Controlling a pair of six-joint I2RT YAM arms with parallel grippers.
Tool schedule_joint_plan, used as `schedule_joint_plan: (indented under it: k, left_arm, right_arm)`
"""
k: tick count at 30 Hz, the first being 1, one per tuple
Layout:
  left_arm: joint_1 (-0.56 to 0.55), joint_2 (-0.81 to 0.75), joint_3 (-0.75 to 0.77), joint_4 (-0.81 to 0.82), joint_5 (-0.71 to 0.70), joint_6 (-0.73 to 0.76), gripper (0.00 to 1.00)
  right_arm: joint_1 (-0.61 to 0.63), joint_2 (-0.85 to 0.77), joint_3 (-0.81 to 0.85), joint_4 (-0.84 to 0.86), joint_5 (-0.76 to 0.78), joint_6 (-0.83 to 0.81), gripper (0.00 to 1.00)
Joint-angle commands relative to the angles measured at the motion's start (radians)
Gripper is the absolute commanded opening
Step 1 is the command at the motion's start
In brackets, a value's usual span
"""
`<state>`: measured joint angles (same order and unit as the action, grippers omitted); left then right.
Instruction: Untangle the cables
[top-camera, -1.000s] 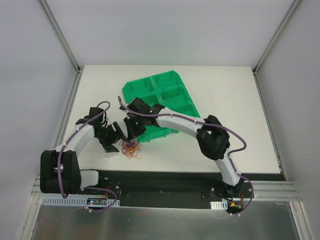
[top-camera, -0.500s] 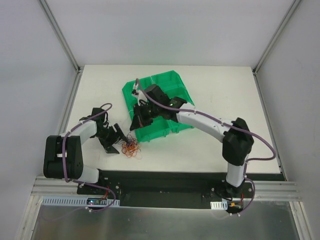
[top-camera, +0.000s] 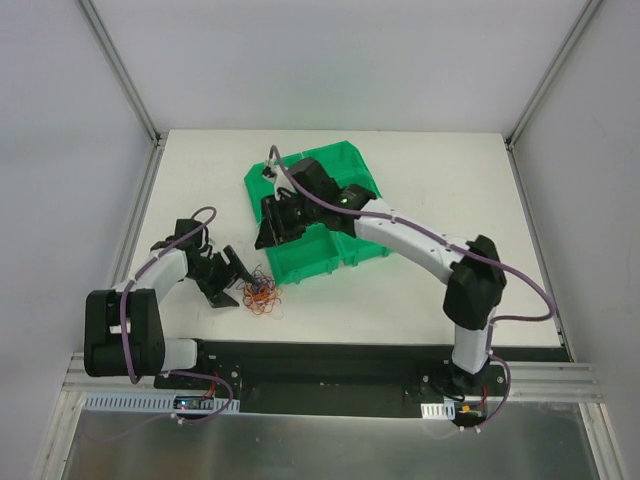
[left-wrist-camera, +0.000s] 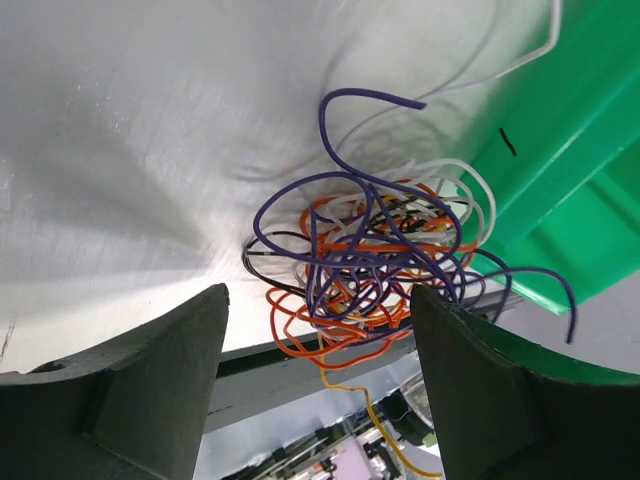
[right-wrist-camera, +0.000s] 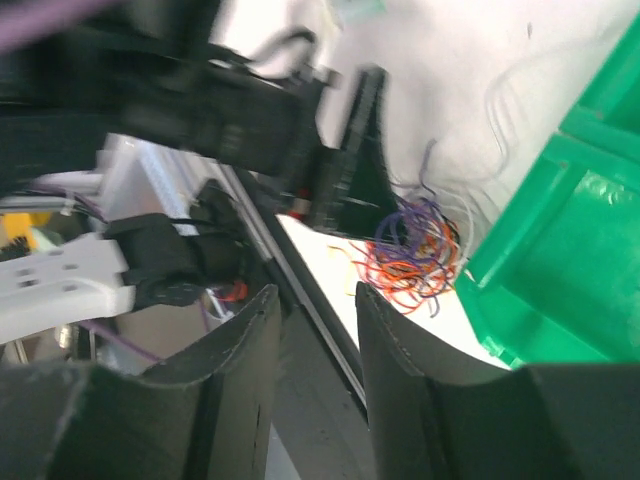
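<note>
On the worktop (top-camera: 450, 180), the cables (top-camera: 263, 293) lie in one tangled heap just beside the near left corner of the tray (top-camera: 335, 258). Orange, purple, white and black strands loop through one another, and a yellowish one trails out toward the worktop's near edge. A thin white strand arcs away toward the tray. The left end effector (top-camera: 229, 277) sits low beside the heap on its left. Its fingers (left-wrist-camera: 140, 385) are spread wide apart, with the tangle just ahead of the gap and nothing gripped. The right end effector (top-camera: 271, 227) hangs over the tray's left side, apart from the heap. Its fingers stand a narrow gap apart, and no strand shows between them.
</note>
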<state>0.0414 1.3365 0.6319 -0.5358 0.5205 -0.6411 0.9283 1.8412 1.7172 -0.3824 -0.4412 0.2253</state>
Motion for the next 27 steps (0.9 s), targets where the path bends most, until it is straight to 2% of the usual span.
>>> schedule_joint_plan:
  k: [1,7,16,27]
  left_arm:
    - [0.037,-0.075,-0.023,-0.038,0.018,-0.022,0.72]
    - [0.098,-0.12,-0.012,-0.104,-0.074,0.027,0.7]
    - [0.114,-0.065,0.025,-0.107,-0.027,0.061,0.65]
    - [0.114,-0.039,0.023,-0.096,0.004,0.072,0.65]
  right_arm:
    - [0.014,0.124,0.03,-0.056,0.003,-0.059,0.39]
    - [0.04,0.233,0.077,-0.062,-0.022,-0.127,0.41]
    - [0.086,0.342,0.179,-0.093,-0.047,-0.149,0.43]
    - [0.109,0.366,0.159,-0.093,-0.002,-0.164,0.43]
